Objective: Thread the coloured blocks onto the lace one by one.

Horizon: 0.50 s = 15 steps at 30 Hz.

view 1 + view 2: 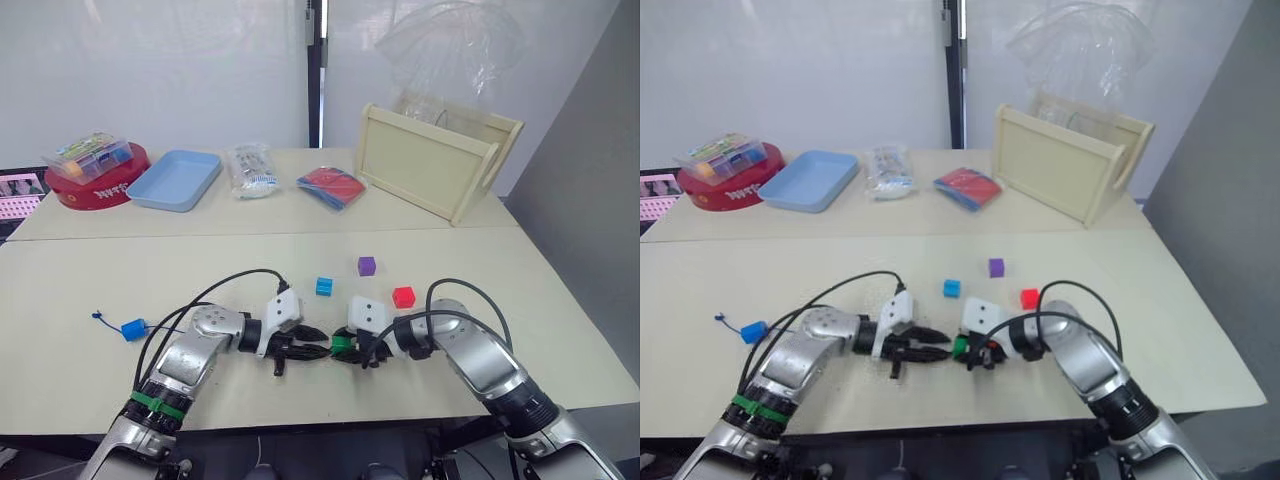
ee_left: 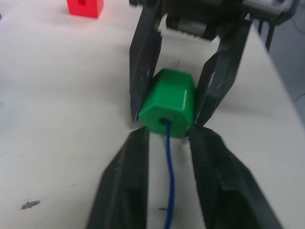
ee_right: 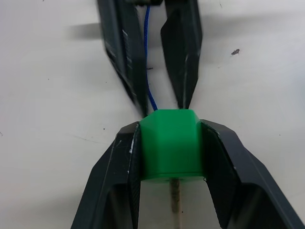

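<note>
Head view, containers: a clear box [image 1: 88,152] of mixed small pieces sits on a red round tin [image 1: 98,185] at the far left; beside it is a light blue tray [image 1: 176,180] that looks bare inside, though its floor is seen at a low angle. A wooden crate [image 1: 430,160] stands far right, with a clear plastic bag [image 1: 440,50] rising from it.
Head view, other items: a plastic packet [image 1: 251,170] and a red and blue packet [image 1: 332,187] lie between tray and crate.
Head view, blocks: the blue block [image 1: 133,329] lies far left on the lace [image 2: 169,181]; the cyan block [image 1: 324,286], purple block [image 1: 367,266] and red block [image 1: 403,296] lie loose on the table [image 1: 80,280].
Head view, grippers: the left gripper [image 1: 305,345] and right gripper [image 1: 350,350] meet tip to tip over the near part of the table.
Left wrist view: the left gripper's fingers stand a little apart on both sides of the lace, not clearly pressing it; the lace enters the hole of the green block [image 2: 169,102].
Right wrist view: the right gripper [image 3: 171,143] pinches the green block on two sides; the pale tip [image 3: 175,205] comes out of the block toward the wrist.
</note>
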Motion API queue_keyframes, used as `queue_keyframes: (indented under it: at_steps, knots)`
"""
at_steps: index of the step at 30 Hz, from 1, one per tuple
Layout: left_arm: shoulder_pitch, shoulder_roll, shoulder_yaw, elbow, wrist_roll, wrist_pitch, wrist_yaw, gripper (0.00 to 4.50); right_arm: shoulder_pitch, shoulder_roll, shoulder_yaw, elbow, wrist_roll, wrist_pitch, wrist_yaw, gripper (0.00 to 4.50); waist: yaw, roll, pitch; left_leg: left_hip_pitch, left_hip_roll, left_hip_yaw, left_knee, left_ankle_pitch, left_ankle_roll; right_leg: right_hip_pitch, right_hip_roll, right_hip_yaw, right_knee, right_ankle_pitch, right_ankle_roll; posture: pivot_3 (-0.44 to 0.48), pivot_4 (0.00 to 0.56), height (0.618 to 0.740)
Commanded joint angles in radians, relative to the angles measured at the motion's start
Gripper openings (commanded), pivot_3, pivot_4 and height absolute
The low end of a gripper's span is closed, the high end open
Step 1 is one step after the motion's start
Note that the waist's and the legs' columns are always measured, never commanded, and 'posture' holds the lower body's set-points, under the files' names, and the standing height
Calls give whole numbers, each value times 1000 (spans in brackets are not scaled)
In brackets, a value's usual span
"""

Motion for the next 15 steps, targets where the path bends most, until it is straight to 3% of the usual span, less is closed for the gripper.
queue_keyframes:
  at_steps: [1,2,4,6,10,15]
  knots:
    - [-10,22,14,-60,-39,25,-24,2771,13,-3,-5,-53,30,32,-4,1343,1,0,0,0,0,0,0,0,0,0,0,0,0,0,0,0,150,740]
    - [-12,27,13,-64,-42,29,-24,3164,13,-3,-14,-63,33,40,-11,1343,1,0,0,0,0,0,0,0,0,0,0,0,0,0,0,0,150,740]
    - [-21,26,7,-69,-40,33,-20,3810,19,-11,-40,-96,47,62,-22,2399,3,0,0,-1,0,0,0,0,0,-1,0,0,0,0,0,0,150,740]
    - [-35,17,-5,-69,-29,32,-9,4440,26,-22,-68,-136,63,90,-40,3016,4,0,0,-3,0,0,0,0,0,-2,0,0,0,0,0,0,150,740]
    - [-63,4,-43,-77,-16,56,-4,4500,42,-58,-132,-241,108,167,-65,4365,11,0,0,-4,-1,0,1,0,0,-2,-1,0,-1,0,0,0,150,740]
    - [-103,-2,-114,-81,41,50,13,4500,150,-128,-294,-407,192,272,-117,4441,27,0,0,-6,-1,0,1,0,0,-2,-1,-1,-2,0,0,0,150,740]
